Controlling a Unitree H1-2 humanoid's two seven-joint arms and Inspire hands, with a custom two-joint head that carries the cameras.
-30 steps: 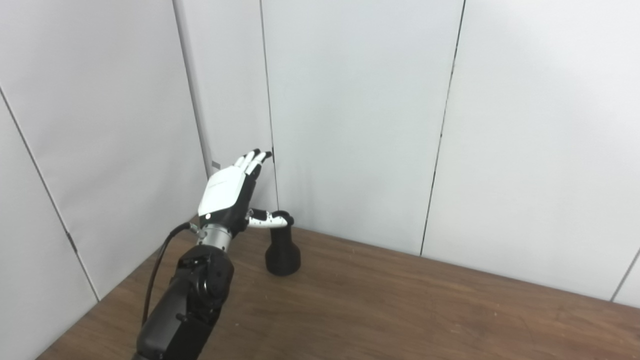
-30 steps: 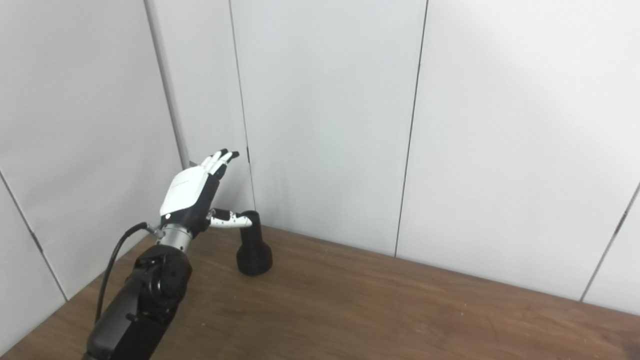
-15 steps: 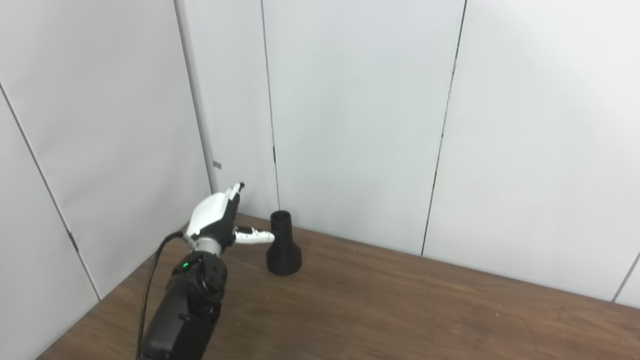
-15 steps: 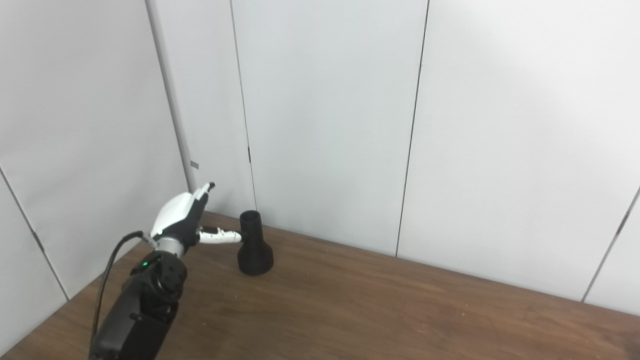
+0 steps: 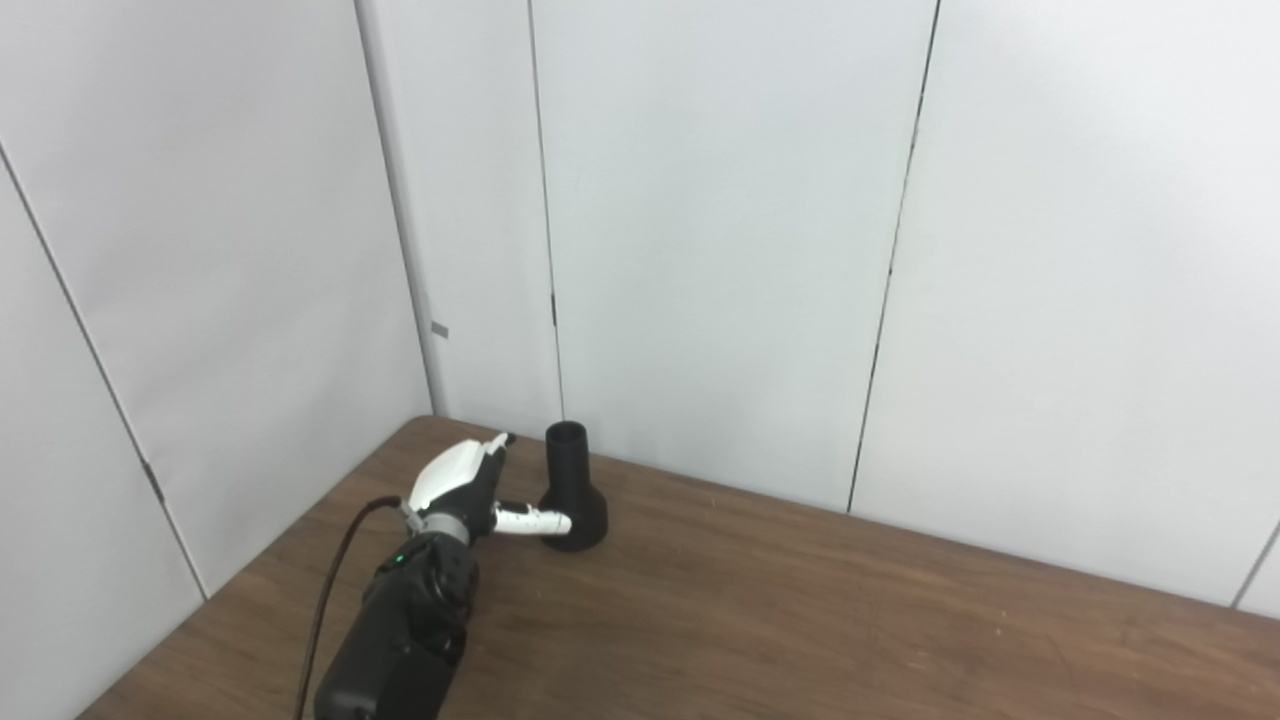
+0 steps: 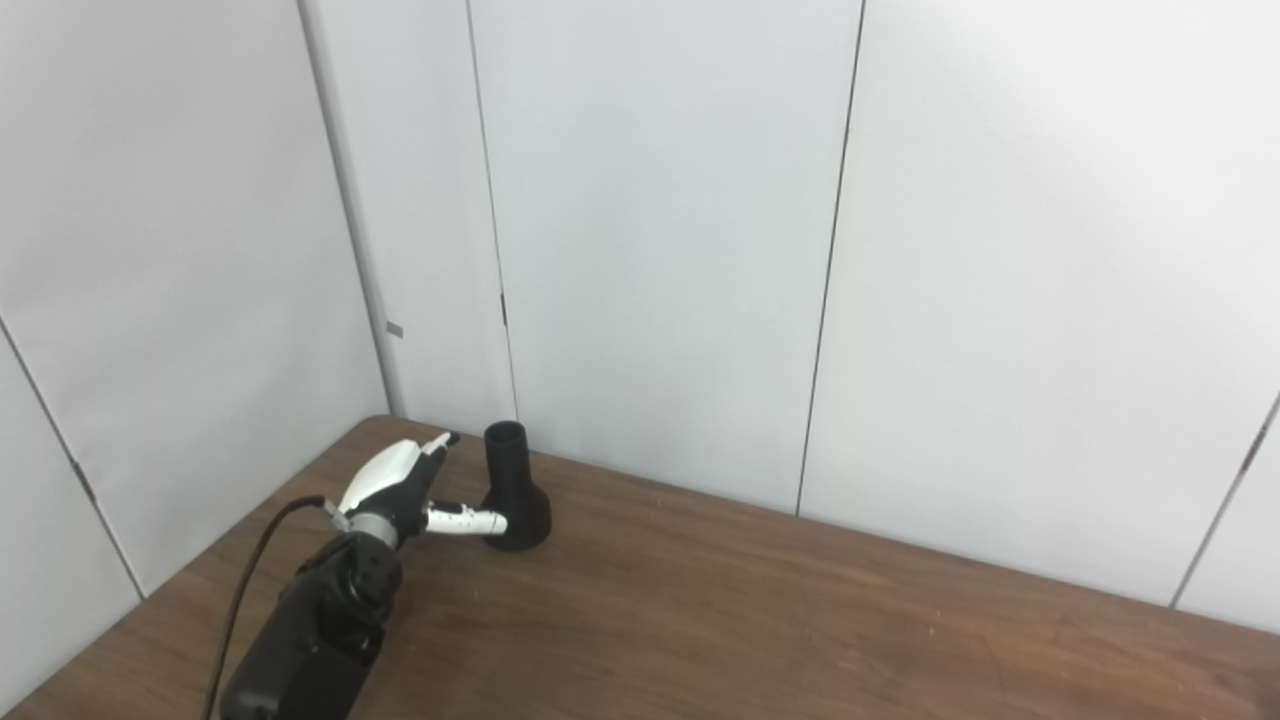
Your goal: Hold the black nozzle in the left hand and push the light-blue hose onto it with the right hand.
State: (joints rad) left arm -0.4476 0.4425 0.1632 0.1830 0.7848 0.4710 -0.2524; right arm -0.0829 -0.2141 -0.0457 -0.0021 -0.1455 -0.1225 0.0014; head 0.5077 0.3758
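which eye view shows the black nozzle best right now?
Nearly a tie; the left eye view edges it. The black nozzle stands upright on the table, open neck up, slightly larger there. The left robot hand thumb crosses its flared base in both. The right eye view shows the same nozzle, marginally smaller.

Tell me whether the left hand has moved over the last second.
Yes. The left hand has dropped from well above the black nozzle to the level of its flared base, beside it, open and not gripping.
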